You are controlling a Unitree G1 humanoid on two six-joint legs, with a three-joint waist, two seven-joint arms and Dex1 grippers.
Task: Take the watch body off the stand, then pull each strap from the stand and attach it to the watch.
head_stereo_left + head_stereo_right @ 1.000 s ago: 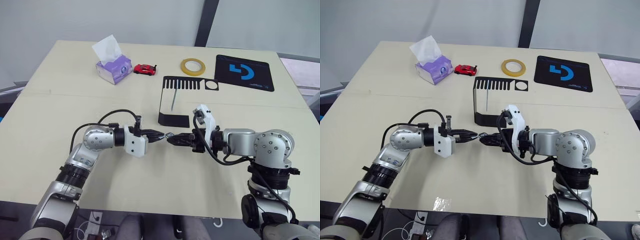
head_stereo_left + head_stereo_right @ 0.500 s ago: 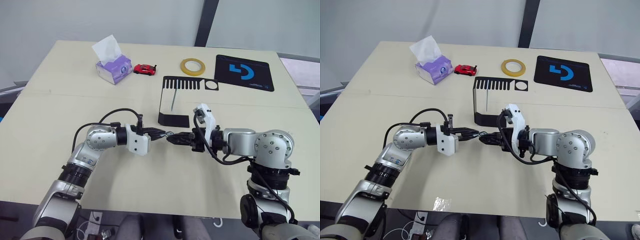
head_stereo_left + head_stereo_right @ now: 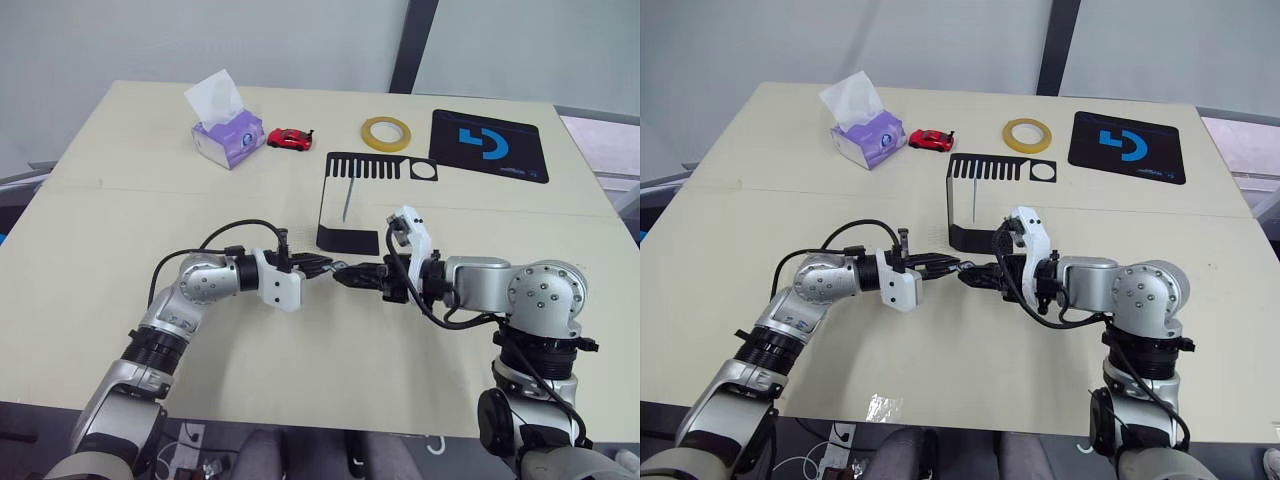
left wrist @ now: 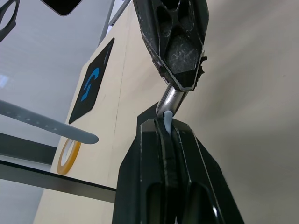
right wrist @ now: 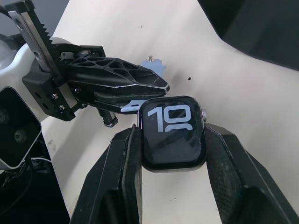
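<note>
The right gripper is clamped on the small rounded-square watch body (dark screen, white digits), held above the beige table in front of the thin black bent-sheet stand. The left gripper is closed on a pale grey-blue flexible strap, its end touching the watch body's silver-grey rim. A second strap hangs from the stand's slotted top.
</note>
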